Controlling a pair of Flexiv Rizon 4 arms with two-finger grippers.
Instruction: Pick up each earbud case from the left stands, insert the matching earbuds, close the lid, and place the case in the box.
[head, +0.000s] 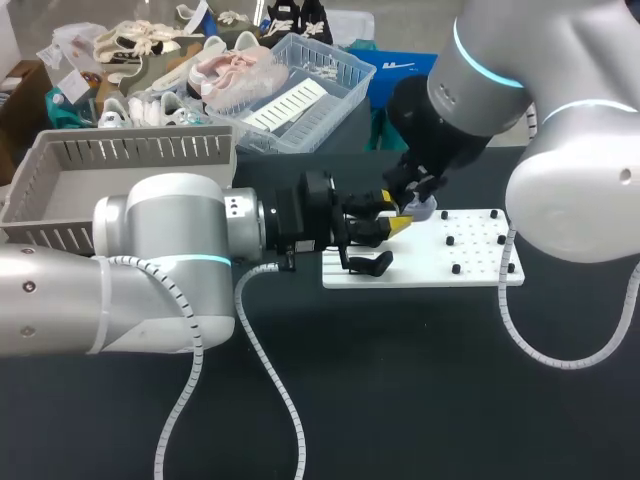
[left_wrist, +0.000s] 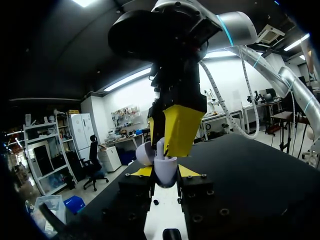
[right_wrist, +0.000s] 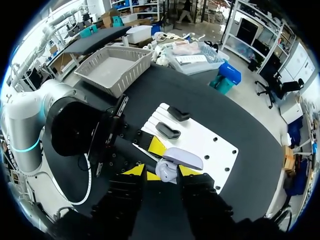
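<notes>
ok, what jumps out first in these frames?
The two arms meeting mid-table: the left gripper and right gripper converge on a pale lavender earbud case, lid open, just above the white board. Two black stands sit on the board's left end, and a grey slatted box stands at the table's far left.

Even overhead light falls on the dark desk (head: 420, 400), and the white board (head: 470, 262) stands out bright with only soft shadows. In the left wrist view, ceiling strip lights (left_wrist: 127, 80) glare behind the right arm (left_wrist: 170, 30), leaving its underside dark.
</notes>
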